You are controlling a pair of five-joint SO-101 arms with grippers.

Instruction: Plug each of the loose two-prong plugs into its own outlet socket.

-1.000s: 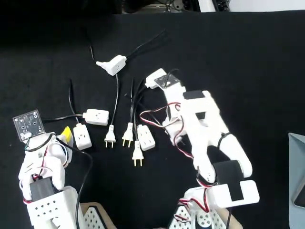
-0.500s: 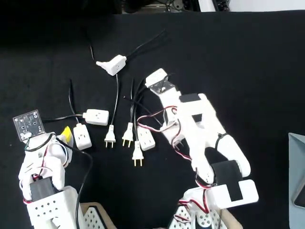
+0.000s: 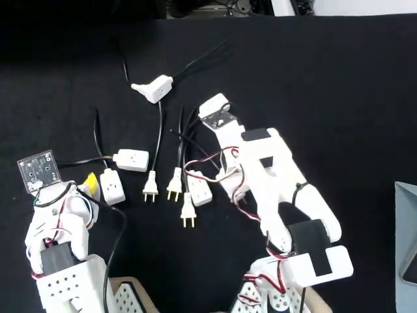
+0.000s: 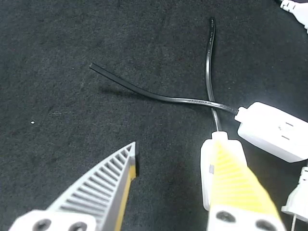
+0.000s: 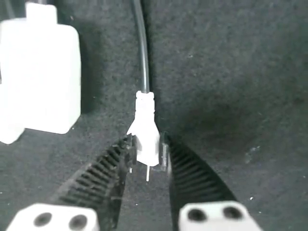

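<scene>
My right gripper (image 5: pixel 147 144) is shut on a white two-prong plug (image 5: pixel 146 130), its prongs pointing back toward the camera and its cord running away. A white outlet socket (image 5: pixel 41 72) lies right beside it. In the high view the right arm (image 3: pixel 260 163) covers this plug. Three loose plugs (image 3: pixel 150 189) (image 3: pixel 174 184) (image 3: pixel 188 212) lie on the black table beside a socket (image 3: pixel 199 188). My left gripper (image 4: pixel 171 159) is open over bare cloth near a socket (image 4: pixel 276 132). Its yellow tip (image 3: pixel 91 184) sits beside another socket (image 3: pixel 112 187).
An angled white socket (image 3: pixel 154 88) lies farther back with black cords fanning out. Two thin black cords (image 4: pixel 159 94) cross ahead of the left gripper. A grey container edge (image 3: pixel 407 241) stands at the far right. The black cloth (image 3: pixel 339 98) is bare on the right half.
The right arm's wrist has shifted slightly to the left. The left arm and the loose plugs and sockets have stayed where they were.
</scene>
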